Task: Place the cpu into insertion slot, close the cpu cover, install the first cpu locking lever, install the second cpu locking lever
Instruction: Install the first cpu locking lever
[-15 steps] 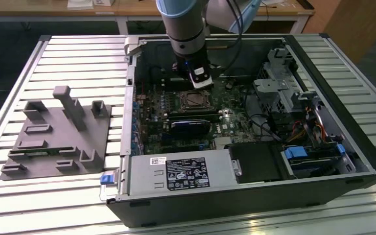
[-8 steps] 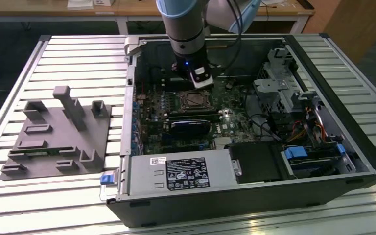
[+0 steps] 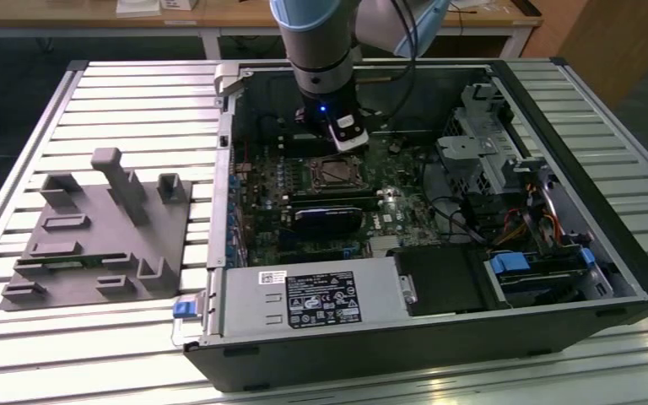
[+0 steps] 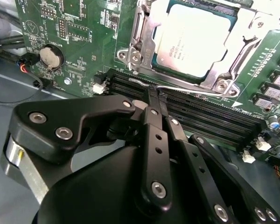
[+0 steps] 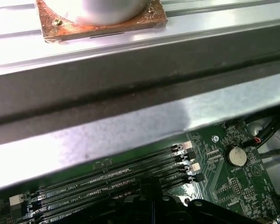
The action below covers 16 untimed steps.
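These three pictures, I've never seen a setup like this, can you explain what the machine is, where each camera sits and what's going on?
A robot arm reaches into an open computer case lying on a slatted metal table. The exterior view looks on from outside; both wrist views ride on the arm. In the second wrist view the black gripper, fingers closed, holds nothing, next to a thin wire locking lever beside the memory slots. The cpu sits in its socket under the cpu cover. A grey parts holder lies on the exterior view's left.

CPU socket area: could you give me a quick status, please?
Gripper shut on nothing, beside memory slots. Cpu seated in insertion slot, cpu cover closed over it. Nothing in the way.
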Motion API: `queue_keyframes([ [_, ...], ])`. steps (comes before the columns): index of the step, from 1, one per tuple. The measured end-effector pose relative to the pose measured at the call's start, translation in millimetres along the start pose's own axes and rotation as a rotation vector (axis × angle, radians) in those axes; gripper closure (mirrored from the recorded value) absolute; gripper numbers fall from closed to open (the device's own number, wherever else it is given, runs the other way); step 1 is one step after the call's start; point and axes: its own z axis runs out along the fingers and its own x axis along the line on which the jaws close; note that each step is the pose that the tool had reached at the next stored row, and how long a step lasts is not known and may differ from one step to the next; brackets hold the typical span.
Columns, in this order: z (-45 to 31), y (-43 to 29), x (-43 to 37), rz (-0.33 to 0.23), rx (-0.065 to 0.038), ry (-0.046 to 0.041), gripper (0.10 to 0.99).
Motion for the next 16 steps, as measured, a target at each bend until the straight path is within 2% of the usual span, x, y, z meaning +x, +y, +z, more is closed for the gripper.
queue_keyframes([
  [6,-0.1,-0.6,-0.3,-0.004,0.006,-0.001,0.98],
  [16,0.4,0.2,-3.0,-0.004,0.007,-0.001,0.98],
])
